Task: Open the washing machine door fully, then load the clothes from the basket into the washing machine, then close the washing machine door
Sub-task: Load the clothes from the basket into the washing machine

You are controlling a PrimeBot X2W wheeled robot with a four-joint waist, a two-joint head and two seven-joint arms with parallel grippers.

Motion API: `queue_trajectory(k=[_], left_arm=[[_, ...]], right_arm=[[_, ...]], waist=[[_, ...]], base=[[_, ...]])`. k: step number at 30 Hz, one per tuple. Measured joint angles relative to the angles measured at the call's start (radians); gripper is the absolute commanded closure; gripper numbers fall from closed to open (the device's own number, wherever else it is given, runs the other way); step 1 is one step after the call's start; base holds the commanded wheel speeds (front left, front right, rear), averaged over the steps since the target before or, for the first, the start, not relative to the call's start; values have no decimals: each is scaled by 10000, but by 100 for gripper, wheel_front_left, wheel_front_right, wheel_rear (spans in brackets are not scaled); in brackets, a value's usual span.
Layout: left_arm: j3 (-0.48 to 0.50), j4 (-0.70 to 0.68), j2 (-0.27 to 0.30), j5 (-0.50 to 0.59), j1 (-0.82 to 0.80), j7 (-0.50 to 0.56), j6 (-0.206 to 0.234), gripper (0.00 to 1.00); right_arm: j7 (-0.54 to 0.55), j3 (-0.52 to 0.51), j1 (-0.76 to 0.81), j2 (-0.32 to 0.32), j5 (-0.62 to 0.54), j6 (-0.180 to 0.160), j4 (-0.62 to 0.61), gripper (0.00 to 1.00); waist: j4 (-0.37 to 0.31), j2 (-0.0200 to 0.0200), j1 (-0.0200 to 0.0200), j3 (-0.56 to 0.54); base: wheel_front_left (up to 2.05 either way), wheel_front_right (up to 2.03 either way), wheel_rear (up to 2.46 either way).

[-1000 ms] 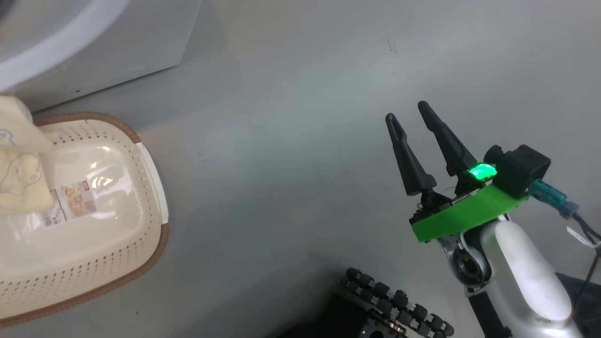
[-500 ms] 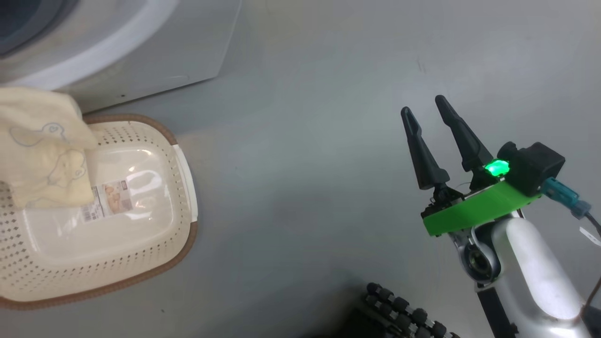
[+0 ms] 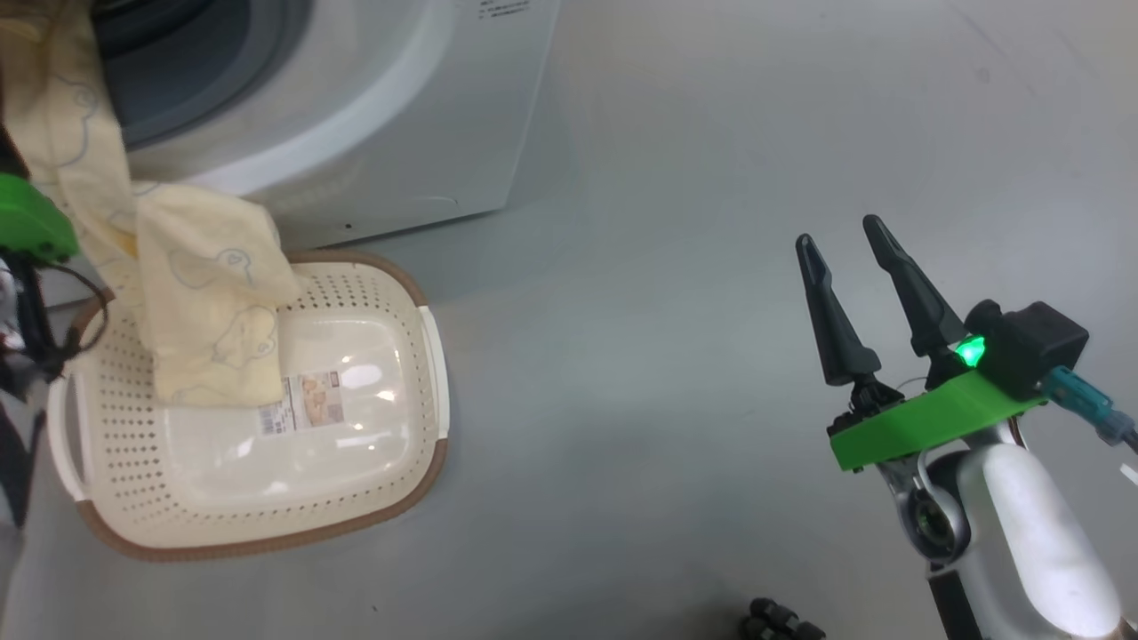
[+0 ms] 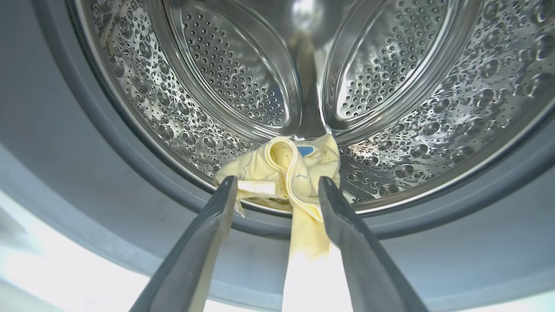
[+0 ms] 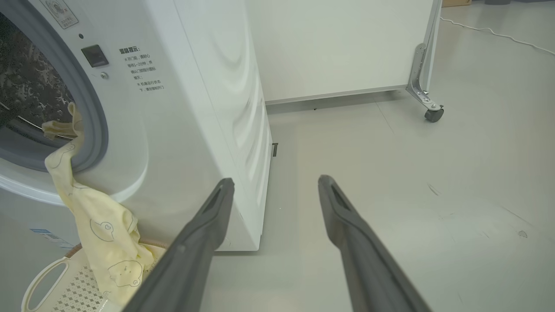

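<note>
The white washing machine (image 3: pixel 382 116) stands at the upper left with its steel drum (image 4: pixel 234 73) exposed; the washing machine door is out of view. Pale yellow clothes (image 3: pixel 213 311) with blue bear outlines trail from the drum mouth into the cream basket (image 3: pixel 116 462) on the floor before it. In the left wrist view one end of the clothes (image 4: pixel 282 169) lies bunched on the drum's lip. My left gripper (image 4: pixel 277 184) is open around that bunch, not pinching it. My right gripper (image 3: pixel 838 231) is open and empty over bare floor at the right, well away from the basket.
A white panel on a castor (image 5: pixel 429 115) stands behind the machine's right side, with a cable (image 5: pixel 490 32) on the floor beyond. A sticker (image 3: pixel 307 402) sits on the basket's floor. Part of my wheeled base (image 3: pixel 778 618) shows at the bottom edge.
The head camera has swung up and left, bringing the machine front and the whole basket into view. The clothes now show running up to the drum mouth. The right gripper has shifted and turned slightly.
</note>
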Motion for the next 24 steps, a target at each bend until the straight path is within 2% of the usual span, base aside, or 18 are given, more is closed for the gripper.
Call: queue_trajectory(k=[7,13,14,24], left_arm=[[23,-1269,-708,65,2084,-153,71,0],[286,-2683,-1197,541,3695,-171,71,0],[414,-3193,-1521,784,4274,-182,71,0],[642,-4289,-2324,1751,6732,-182,40,0]], right_arm=[[380,-435,626,2,-332,0,-263,0],[673,-685,1056,0,-585,0,-554,0],[767,-813,1223,0,-663,0,-673,0],[1327,-943,2110,0,-1030,0,-1112,0]], waist=[[608,0,0,-825],[1010,0,0,-1420],[1177,0,0,-1639],[1714,1,0,-2938]], base=[[0,0,0],[0,0,0],[0,0,0],[0,0,0]])
